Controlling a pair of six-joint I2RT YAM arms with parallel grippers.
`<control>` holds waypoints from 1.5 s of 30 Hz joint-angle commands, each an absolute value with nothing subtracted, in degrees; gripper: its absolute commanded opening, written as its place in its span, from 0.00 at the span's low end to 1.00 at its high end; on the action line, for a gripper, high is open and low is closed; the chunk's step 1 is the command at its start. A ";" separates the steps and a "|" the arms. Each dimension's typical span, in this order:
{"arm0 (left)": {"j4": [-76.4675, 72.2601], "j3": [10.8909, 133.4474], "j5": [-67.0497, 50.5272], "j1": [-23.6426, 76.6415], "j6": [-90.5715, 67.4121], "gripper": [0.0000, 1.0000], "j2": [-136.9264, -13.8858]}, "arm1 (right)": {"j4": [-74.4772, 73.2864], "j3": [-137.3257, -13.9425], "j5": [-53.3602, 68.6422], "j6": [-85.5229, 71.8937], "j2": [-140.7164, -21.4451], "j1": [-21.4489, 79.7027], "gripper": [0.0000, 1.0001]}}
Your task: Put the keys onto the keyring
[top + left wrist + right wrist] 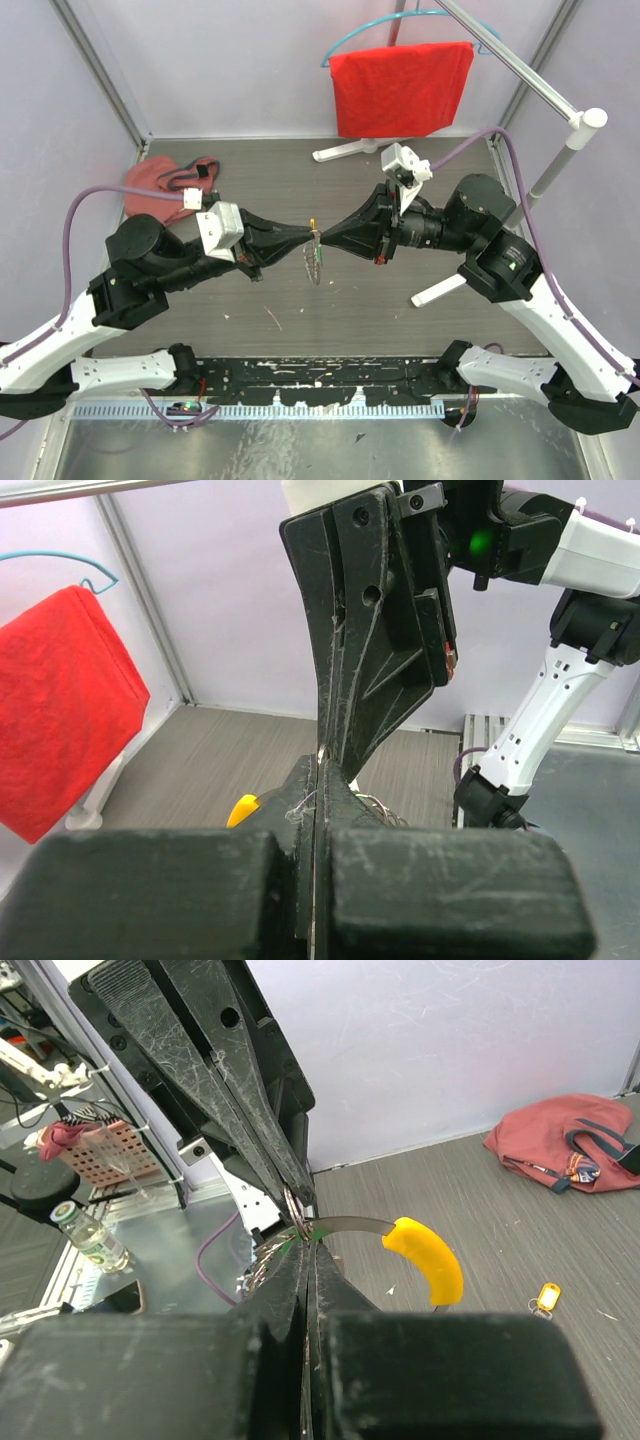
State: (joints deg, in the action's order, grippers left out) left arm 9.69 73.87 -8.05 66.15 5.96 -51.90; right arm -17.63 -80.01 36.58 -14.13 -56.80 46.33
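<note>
Keyring [355, 1222]: likely light, springy, slippery wire above the bench's [300, 180] middle; both your jaws pinch it shut beside its orange segment [425, 1260].

The right tool [308, 1252], jaws closed, met the closed left tool [299, 1203] tip to tip, and silvery coils of the keyring [350, 1223] sat pinched at the left one's tips. From there a thin band curved right to the orange segment [428, 1260]. A red pouch [560, 1145] and a small yellow tag [547, 1297] lay well apart on the bench [450, 1185].
</note>
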 commanded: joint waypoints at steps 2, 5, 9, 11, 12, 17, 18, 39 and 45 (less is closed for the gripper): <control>4.96 73.82 -8.35 66.36 5.89 0.00 -51.54 | -16.91 -80.96 38.28 -14.32 -57.95 46.24 0.01; 4.62 73.83 -8.52 66.36 5.81 0.00 -51.71 | -17.30 -81.33 39.21 -14.27 -58.53 46.24 0.01; 4.32 73.87 -8.78 66.35 5.71 0.00 -51.93 | -17.24 -81.61 39.42 -14.40 -58.80 46.30 0.01; 4.24 73.82 -8.81 66.36 5.63 0.00 -51.96 | -16.79 -81.55 39.61 -14.64 -58.80 46.23 0.01; 4.16 73.78 -8.81 66.36 5.58 0.00 -52.02 | -16.39 -81.51 39.71 -14.79 -58.80 46.23 0.01; 4.03 73.73 -8.82 66.35 5.45 0.00 -51.90 | -14.60 -80.92 39.85 -14.93 -58.24 46.25 0.06; 4.04 73.61 -8.79 66.36 5.49 0.00 -51.81 | -14.66 -80.90 39.71 -14.38 -58.00 46.23 0.10; -2.86 71.02 -11.34 66.37 0.77 0.00 -51.35 | -4.29 -78.99 38.42 -5.48 -53.63 46.24 0.37; -5.05 70.36 -12.28 66.36 -0.30 0.00 -51.23 | -4.03 -78.98 38.85 -5.92 -54.15 46.23 0.35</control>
State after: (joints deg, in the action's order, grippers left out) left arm 0.01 70.81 -10.96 66.15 1.04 -51.64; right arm -7.29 -78.50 38.24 -6.13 -54.08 46.28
